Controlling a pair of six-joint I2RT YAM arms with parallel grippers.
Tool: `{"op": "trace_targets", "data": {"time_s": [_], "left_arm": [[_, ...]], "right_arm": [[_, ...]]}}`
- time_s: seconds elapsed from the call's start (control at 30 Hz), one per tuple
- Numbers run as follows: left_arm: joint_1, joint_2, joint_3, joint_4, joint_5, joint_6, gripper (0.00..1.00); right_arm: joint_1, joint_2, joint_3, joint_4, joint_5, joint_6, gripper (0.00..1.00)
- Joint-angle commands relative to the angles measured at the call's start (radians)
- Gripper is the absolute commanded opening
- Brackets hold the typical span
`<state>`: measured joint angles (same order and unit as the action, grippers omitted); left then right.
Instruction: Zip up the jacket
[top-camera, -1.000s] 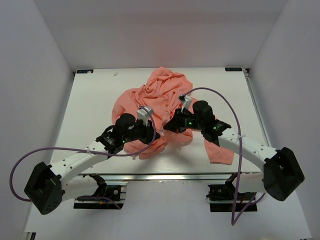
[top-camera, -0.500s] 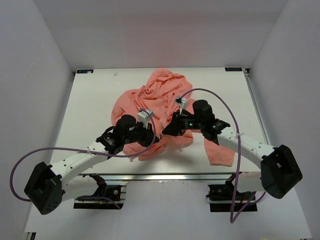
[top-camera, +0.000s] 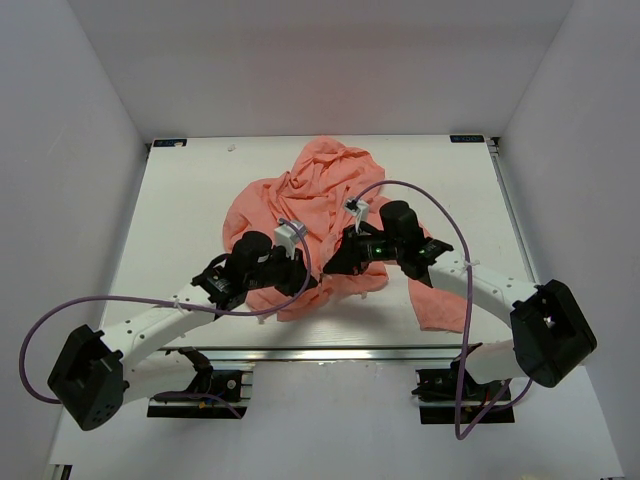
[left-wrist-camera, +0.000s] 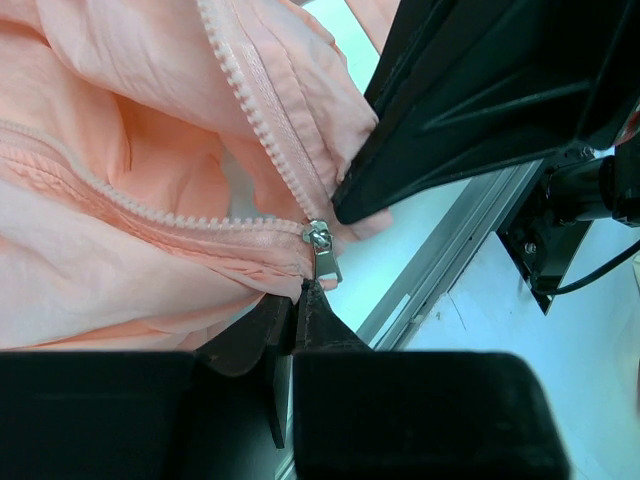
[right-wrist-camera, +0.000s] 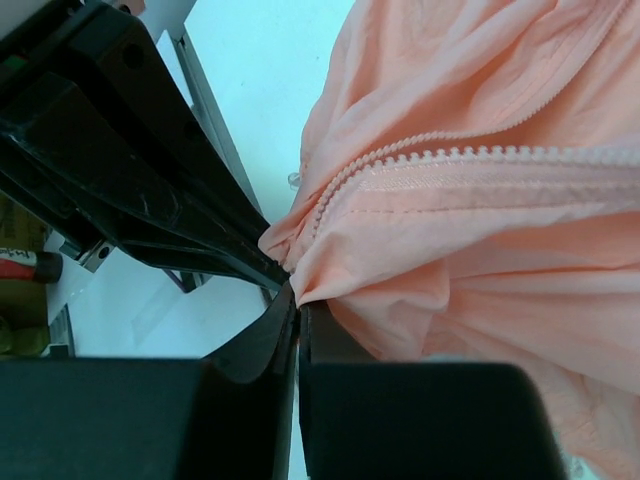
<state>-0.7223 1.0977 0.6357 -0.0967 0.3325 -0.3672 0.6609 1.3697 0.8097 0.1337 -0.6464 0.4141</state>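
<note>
**Left jaws:** closed to a sliver, pinching the jacket's cloth at the hem just below the slider.

**Right jaws:** shut on a fold of the jacket at its near hem, where a tooth row ends. One black finger of theirs rests on the cloth just beside the slider. The two pairs of jaws stand tip to tip, almost touching, at the jacket's near hem.

**Zip:** two tooth rows meet at the slider and part at once. One runs off to the left in the left wrist view, the other up and away. It is unjoined for all the length in view.

**Jacket:** a salmon-pink, crumpled heap on the white counter, about mid-width. One sleeve trails off the jacket's right side toward the counter's near edge.

**Edges and room:**
- Near of the jacket: the hem lies close to the counter's edge, with a metal rail just past it, so there is little margin.
- Left of the jacket: a wide bare strip.
- Right of the jacket: a narrower strip.
- Far of the jacket: the cloth reaches almost to the edge.
- White walls stand beyond the jacket's left, right and far sides.
- The left arm and right arm come in at the jacket's near hem from either side.
</note>
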Motion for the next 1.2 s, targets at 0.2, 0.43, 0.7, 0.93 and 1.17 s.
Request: {"op": "trace_targets", "data": {"time_s": [0.2, 0.43, 0.7, 0.93, 1.17], "left_arm": [[-0.005, -0.036, 0.008, -0.047, -0.022, -0.041, 0.09], [-0.006, -0.056, 0.025, -0.135, -0.078, -0.124, 0.88], [-0.005, -0.125, -0.060, -0.043, -0.092, -0.228, 0.98], [0.035, -0.064, -0.103, 0.189, 0.063, -0.294, 0.98], [0.149, -0.024, -0.206, 0.475, 0.276, -0.412, 0.98]], "right_arm": [[-0.004, -0.018, 0.000, 0.129, 0.002, 0.069, 0.00], [-0.003, -0.034, -0.015, 0.122, -0.019, 0.068, 0.00], [-0.003, -0.035, -0.017, 0.106, -0.022, 0.061, 0.00], [-0.004, -0.046, -0.024, 0.107, -0.007, 0.061, 0.00], [-0.004, -0.073, -0.041, 0.109, 0.011, 0.060, 0.00]]}}
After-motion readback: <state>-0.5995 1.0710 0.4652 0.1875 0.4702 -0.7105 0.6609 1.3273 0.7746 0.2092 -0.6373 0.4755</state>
